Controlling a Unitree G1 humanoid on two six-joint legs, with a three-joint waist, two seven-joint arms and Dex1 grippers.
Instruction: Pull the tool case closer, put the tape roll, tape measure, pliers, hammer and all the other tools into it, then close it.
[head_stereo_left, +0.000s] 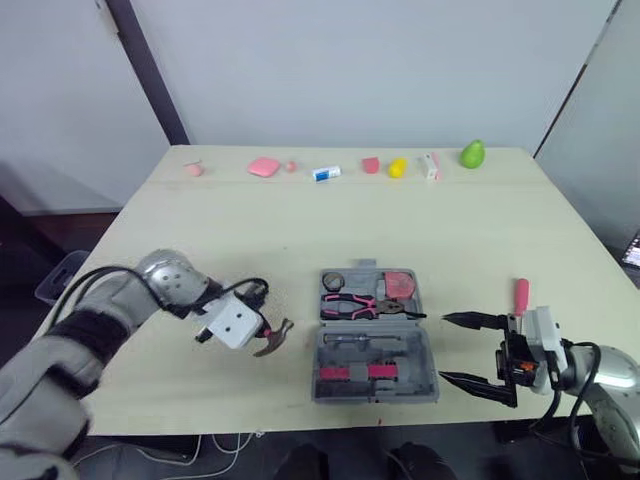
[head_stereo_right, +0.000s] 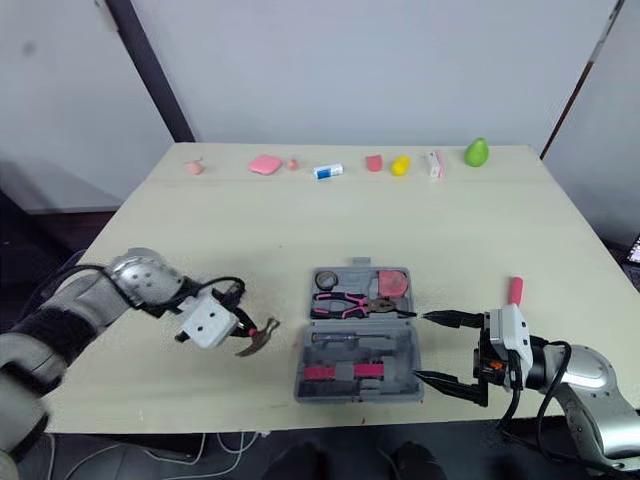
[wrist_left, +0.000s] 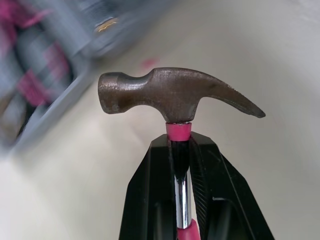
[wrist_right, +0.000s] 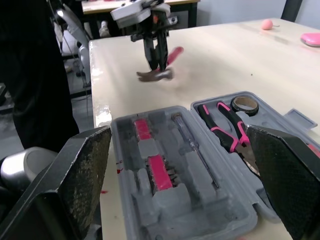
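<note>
Nearest us, the right gripper (head_stereo_left: 444, 349) rests just beside the right wall of the open grey tool case (head_stereo_left: 420, 350). Its fingers are wide apart, which we judge leaves it ready to steady the case.

The case lies near the front edge of the worktop (head_stereo_left: 250, 230), between both arms. Its near half holds a slim screwdriver (wrist_right: 192, 145) and pink pieces (head_stereo_left: 350, 373). Its far half holds pink-handled pliers (head_stereo_left: 350, 305), a tape roll (head_stereo_left: 332, 279) and what looks like a red tape measure (head_stereo_left: 400, 285).

Left of the case, the left gripper (wrist_left: 180, 145) has its fingers clamped on the hammer (wrist_left: 170, 95) just below the head, likely for control.

A pink-handled tool (head_stereo_left: 521, 295) lies loose to the right of the case. Small items, among them a green pear (head_stereo_left: 472, 154), line the far edge.
</note>
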